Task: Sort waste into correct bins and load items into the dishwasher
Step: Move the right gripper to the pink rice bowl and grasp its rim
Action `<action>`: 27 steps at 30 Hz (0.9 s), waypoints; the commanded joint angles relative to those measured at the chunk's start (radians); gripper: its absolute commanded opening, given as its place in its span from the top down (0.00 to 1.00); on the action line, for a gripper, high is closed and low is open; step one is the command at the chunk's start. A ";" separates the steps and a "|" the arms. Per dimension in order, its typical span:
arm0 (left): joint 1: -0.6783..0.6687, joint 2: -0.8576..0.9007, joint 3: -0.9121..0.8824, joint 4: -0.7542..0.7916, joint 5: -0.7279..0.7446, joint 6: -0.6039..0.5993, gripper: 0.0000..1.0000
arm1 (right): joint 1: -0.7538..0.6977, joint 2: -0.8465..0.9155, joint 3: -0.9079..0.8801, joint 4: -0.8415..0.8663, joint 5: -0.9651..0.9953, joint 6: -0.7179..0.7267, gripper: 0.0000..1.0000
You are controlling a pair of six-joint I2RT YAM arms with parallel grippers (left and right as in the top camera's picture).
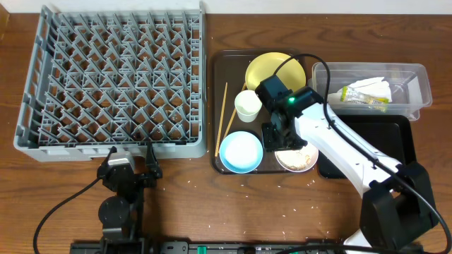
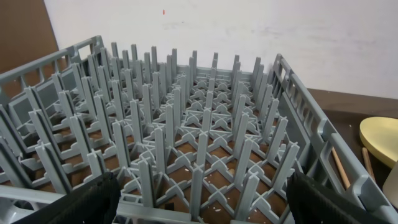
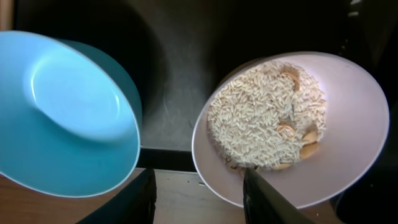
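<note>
- Brown wooden table (image 1: 212,212) under a pale wall carries everything. The job looks part done, with the paper waste sorted and the food waste and dishes left.
- The white bowl (image 3: 348,124) sits at the near right corner of the dark brown serving tray (image 1: 220,70). It holds white rice (image 3: 261,118) with a few tan bits in it, not yet emptied.
- The right end effector (image 3: 199,199) hovers over that bowl's far rim with its fingers apart, gripping nothing.
- Just beside it stands the light blue bowl (image 1: 241,152), empty. Behind are the small white cup (image 1: 247,104) and the yellow plate (image 1: 272,67). The wooden chopsticks (image 1: 223,120) lie along the tray's left edge. None of these is loaded.
- To the right, the clear tub (image 1: 417,74) already holds the crumpled napkin (image 1: 374,86) and the green-and-yellow snack wrapper (image 1: 360,97).
- The black tray (image 1: 381,141) in front of the tub looks bare, probably the place for the rice.
- A few loose grains (image 1: 282,212) dot the table near the front.
- The grey dish rack (image 1: 113,81) at far left holds nothing. The left end effector (image 2: 199,199) waits at its near edge, fingers spread wide and empty.
- No writing can be read. The wrapper's print is too small to make out.
</note>
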 commanded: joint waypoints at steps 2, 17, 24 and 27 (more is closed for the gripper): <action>0.007 -0.003 -0.032 -0.014 -0.005 0.006 0.14 | 0.006 0.002 -0.027 0.028 0.010 0.014 0.61; 0.007 -0.003 -0.032 -0.014 -0.005 0.006 0.14 | 0.007 0.002 -0.153 0.134 0.010 -0.051 0.61; 0.007 -0.003 -0.032 -0.014 -0.005 0.006 0.14 | 0.008 0.002 -0.187 0.135 0.009 -0.132 0.65; 0.007 -0.003 -0.032 -0.014 -0.005 0.006 0.14 | 0.008 0.002 -0.207 0.146 0.010 -0.161 0.66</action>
